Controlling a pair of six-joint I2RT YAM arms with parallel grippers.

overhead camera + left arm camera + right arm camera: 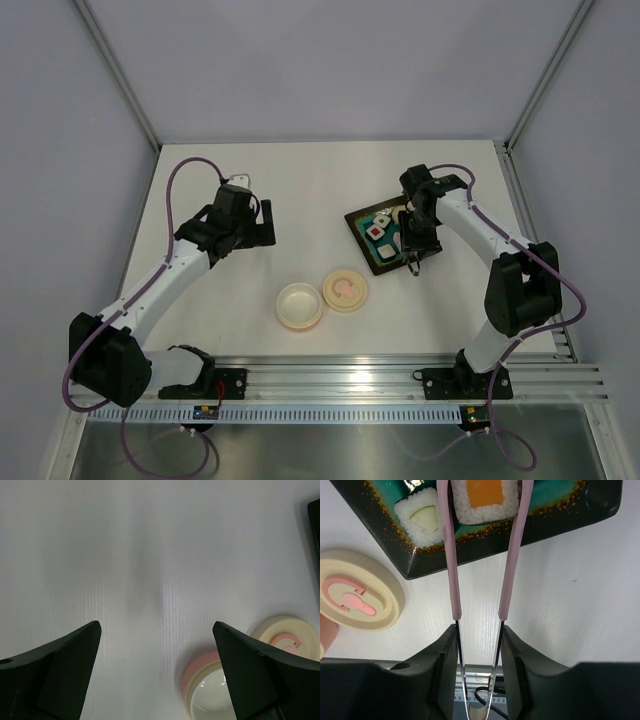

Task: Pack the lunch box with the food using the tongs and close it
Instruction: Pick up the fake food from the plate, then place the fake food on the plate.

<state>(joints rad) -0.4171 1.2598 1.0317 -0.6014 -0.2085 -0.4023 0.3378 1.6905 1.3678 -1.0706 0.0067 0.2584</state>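
top view high from near edge, down on whole table (320, 190), left wrist low, lid (289, 630) at 4 o'clock, right wrist closer, tray (560, 522) at 12, same lid at 9

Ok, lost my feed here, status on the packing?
Left end effector open, empty. Right end effector shut on tongs, arms flanking orange sushi piece on tray. Lunch box empty, lid beside it.

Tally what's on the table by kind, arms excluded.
bowl: 1
lid: 1
tray: 1
tongs: 1
sushi pieces: 2 clearly seen in the right wrist view; more may be hidden
Total: at least 6
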